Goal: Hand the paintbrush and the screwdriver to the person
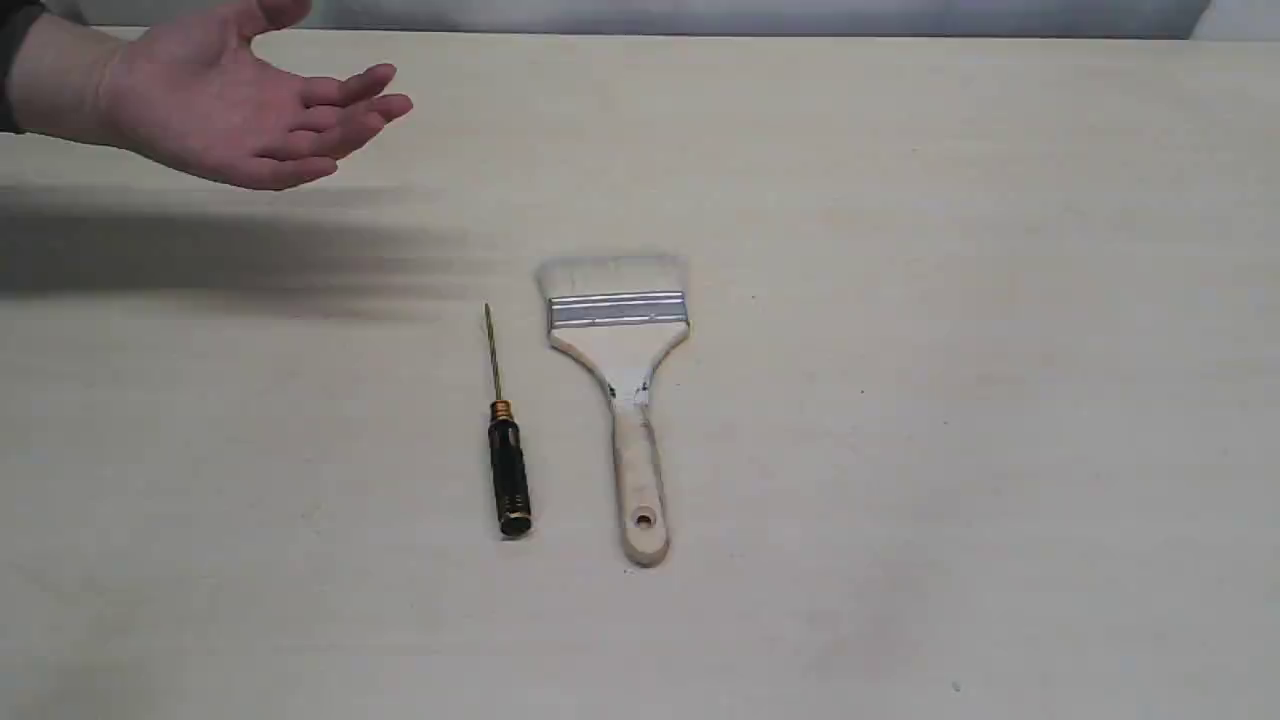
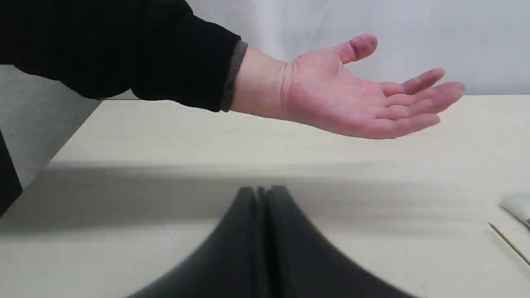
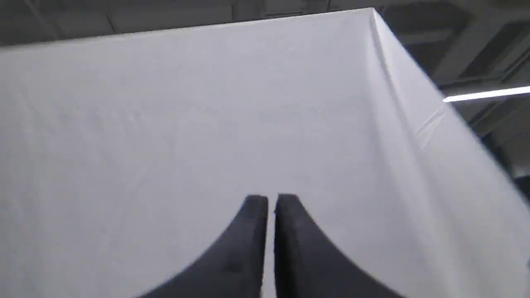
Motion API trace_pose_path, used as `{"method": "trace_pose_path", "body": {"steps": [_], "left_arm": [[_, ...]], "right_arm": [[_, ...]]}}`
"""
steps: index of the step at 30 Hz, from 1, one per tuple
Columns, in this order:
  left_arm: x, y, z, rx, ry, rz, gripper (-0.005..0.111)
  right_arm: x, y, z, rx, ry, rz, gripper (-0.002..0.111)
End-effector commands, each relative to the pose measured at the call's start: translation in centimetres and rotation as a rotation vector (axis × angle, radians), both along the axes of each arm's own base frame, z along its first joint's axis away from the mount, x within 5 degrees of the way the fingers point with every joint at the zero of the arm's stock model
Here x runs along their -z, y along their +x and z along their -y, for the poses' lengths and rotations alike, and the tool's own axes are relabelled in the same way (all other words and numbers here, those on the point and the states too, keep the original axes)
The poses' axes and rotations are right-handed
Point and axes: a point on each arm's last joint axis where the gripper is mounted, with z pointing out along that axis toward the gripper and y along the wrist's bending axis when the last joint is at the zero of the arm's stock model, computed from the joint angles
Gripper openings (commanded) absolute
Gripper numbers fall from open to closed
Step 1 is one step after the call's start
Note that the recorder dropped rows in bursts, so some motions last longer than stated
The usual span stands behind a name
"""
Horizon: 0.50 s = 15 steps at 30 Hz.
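Note:
The paintbrush [image 1: 620,380] lies flat mid-table, pale bristles pointing to the far side and wooden handle toward the near edge. Just left of it lies the screwdriver [image 1: 505,440], black handle nearest, gold shaft pointing away; its shaft tip [image 2: 508,243] and a bit of the bristles [image 2: 517,206] show in the left wrist view. The person's open hand [image 1: 240,110] [image 2: 360,95] hovers palm up over the far left of the table. My left gripper [image 2: 261,190] is shut and empty, well above the table. My right gripper [image 3: 271,198] is shut, empty, facing a white cloth. Neither gripper appears in the exterior view.
The pale table [image 1: 950,400] stretches wide around both tools. A dark blurred shadow [image 1: 220,250] falls on the table under the hand. A white cloth backdrop [image 3: 207,124] stands behind the table, with a table corner [image 2: 54,161] at the left wrist view's side.

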Motion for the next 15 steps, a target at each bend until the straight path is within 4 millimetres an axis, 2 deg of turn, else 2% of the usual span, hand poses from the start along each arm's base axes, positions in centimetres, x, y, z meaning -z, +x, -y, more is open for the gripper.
{"method": "trace_pose_path", "body": {"steps": [1,3,5,8,10,15], "left_arm": [[0.0,0.0,0.1,0.009,-0.002,0.008,0.000],[0.0,0.0,0.1,0.009,-0.002,0.008,0.000],[0.0,0.0,0.1,0.009,-0.002,0.008,0.000],[0.0,0.0,0.1,0.009,-0.006,0.004,0.000],[0.0,0.0,0.1,0.009,-0.006,0.006,0.000],[0.0,0.0,0.1,0.009,-0.006,0.006,0.000]], "right_arm": [[-0.1,-0.1,-1.4,-0.244,0.041,0.024,0.005],[0.1,-0.4,-3.3,-0.289,-0.229,0.015,0.005],[-0.2,-0.5,-4.7,-0.346,-0.403,-0.035,0.005],[-2.4,-0.3,-5.7,-0.510,-0.405,-0.267,0.005],[-4.8,-0.5,-6.0,-0.510,-0.473,-0.338,0.005],[-10.6,-0.8,-5.5,-0.412,-0.519,-0.366,0.005]]}}
